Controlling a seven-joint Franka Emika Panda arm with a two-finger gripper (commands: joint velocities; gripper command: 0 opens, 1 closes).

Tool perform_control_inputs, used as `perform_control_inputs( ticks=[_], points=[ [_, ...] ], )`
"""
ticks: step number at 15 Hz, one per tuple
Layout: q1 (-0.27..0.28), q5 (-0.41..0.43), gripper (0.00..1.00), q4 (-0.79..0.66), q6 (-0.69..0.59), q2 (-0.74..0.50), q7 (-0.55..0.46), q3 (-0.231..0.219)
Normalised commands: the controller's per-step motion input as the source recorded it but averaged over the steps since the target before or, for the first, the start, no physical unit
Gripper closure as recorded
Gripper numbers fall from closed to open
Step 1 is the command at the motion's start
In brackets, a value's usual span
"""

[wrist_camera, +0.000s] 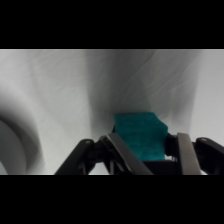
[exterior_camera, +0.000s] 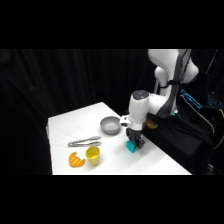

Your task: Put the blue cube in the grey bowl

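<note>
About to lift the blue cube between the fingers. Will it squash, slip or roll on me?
The blue cube shows flat faces and square edges, so it probably will not roll. Its surface looks matt and slightly rough in the wrist view, which suggests fair grip rather than slipping. It looks small beside the gripper, so likely light; whether it squashes cannot be told.

I read this as a robotics lab. Black curtains (exterior_camera: 75, 80) enclose a white desk (exterior_camera: 150, 160). The white arm (exterior_camera: 167, 70) is mounted beside it, with loose cables (exterior_camera: 197, 107) trailing past its base. No household furnishings visible from my cameras.
</note>
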Motion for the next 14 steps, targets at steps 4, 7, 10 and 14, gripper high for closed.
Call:
perform_control_inputs(
  ticks=[4,7,10,14],
  points=[
    [0.027,-0.021,0.71,-0.01,-0.35,-0.36,-0.04,-0.026],
    [-0.098,-0.051,0.71,0.05,-0.49,-0.43,-0.09,0.038],
    [-0.187,-0.062,0.71,0.09,-0.45,-0.38,-0.14,0.086],
    [-0.245,-0.006,0.71,0.11,-0.37,-0.28,-0.23,0.081]
  ],
)
